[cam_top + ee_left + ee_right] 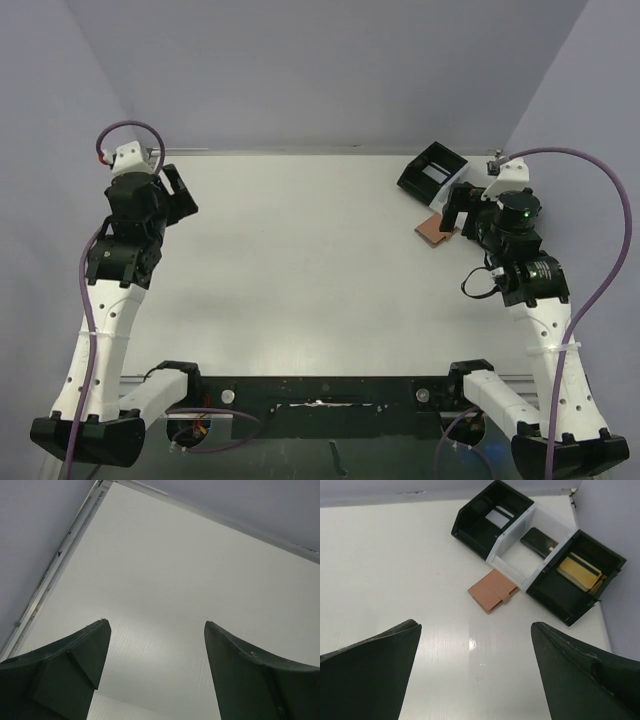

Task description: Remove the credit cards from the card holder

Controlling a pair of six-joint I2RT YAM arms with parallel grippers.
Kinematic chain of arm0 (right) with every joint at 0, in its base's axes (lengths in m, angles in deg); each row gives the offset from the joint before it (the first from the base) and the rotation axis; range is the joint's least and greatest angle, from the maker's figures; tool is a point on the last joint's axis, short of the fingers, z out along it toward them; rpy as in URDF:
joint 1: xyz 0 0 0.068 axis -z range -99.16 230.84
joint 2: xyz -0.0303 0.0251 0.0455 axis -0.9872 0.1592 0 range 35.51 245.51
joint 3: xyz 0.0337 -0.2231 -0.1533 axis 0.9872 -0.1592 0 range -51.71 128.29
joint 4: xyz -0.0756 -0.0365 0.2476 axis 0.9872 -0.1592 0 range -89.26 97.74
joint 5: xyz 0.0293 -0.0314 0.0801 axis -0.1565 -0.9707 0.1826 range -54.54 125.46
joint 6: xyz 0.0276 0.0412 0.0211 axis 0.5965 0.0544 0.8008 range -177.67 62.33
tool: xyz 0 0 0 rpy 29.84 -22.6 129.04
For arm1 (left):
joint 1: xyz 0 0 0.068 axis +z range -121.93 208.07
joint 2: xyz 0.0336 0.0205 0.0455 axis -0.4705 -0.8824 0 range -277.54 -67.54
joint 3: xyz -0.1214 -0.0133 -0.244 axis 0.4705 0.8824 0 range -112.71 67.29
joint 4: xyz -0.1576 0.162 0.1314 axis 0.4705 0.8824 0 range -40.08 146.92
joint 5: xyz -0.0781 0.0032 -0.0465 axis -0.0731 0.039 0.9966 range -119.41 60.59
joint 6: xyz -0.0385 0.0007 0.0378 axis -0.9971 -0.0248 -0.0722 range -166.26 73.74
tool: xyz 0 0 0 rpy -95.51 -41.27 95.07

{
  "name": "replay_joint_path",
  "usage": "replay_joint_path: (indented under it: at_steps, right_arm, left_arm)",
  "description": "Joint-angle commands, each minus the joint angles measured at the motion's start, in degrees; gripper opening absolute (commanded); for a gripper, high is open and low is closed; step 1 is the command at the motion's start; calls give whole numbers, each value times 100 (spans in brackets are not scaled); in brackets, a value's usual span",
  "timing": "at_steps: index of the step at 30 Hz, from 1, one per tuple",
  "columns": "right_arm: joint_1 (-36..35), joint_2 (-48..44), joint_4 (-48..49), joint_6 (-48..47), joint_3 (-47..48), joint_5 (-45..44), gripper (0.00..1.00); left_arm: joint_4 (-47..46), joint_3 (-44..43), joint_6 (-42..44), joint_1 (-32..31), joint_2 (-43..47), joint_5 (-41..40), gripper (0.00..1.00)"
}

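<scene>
Card holder lies closed on the tabletop, against the tray.
Silver-grey card, black card and gold card each sit in a separate tray compartment.
The task looks unfinished; the next move is likely a reach towards the card holder and tray.
Right gripper hovers nearby, jaws wide apart and empty.
Left gripper is well apart, jaws also apart and empty.
Nothing obstructs.

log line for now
left claw open, empty | right claw open, empty | tan leather wallet closed beside black-and-white tray | silver card, black card, gold card: one per tray compartment
</scene>
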Motion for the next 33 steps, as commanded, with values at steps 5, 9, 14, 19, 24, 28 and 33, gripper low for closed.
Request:
replay_joint_path:
  at_steps: [5, 9, 14, 19, 24, 28, 33]
  right_arm:
    - [422, 345, 527, 889, -615, 738, 98]
    - [577, 951, 414, 1261, -611, 665, 98]
    - [721, 1842, 597, 1636, -550, 640, 98]
    - [895, 2860, 840, 1980, -421, 566, 98]
    - [999, 3739, 1089, 2266, -177, 540, 98]
    - [1014, 4385, 1148, 2420, 229, 397, 94]
    - [1035, 4749, 1334, 2730, 481, -2, 92]
  left_arm:
    - [-794, 600, 208, -277, -412, 5, 76]
    - [-895, 831, 312, -257, -796, 676, 77]
    - [-823, 944, 228, 28, -1321, 1463, 73]
    - [-1853, 1870, -143, 601, -868, 2043, 81]
    - [-1986, 2296, -95, 848, -564, 2263, 93]
    - [-1973, 2455, 31, 907, -421, 2314, 95]
    - [-2287, 2667, 97, 926, -79, 2272, 95]
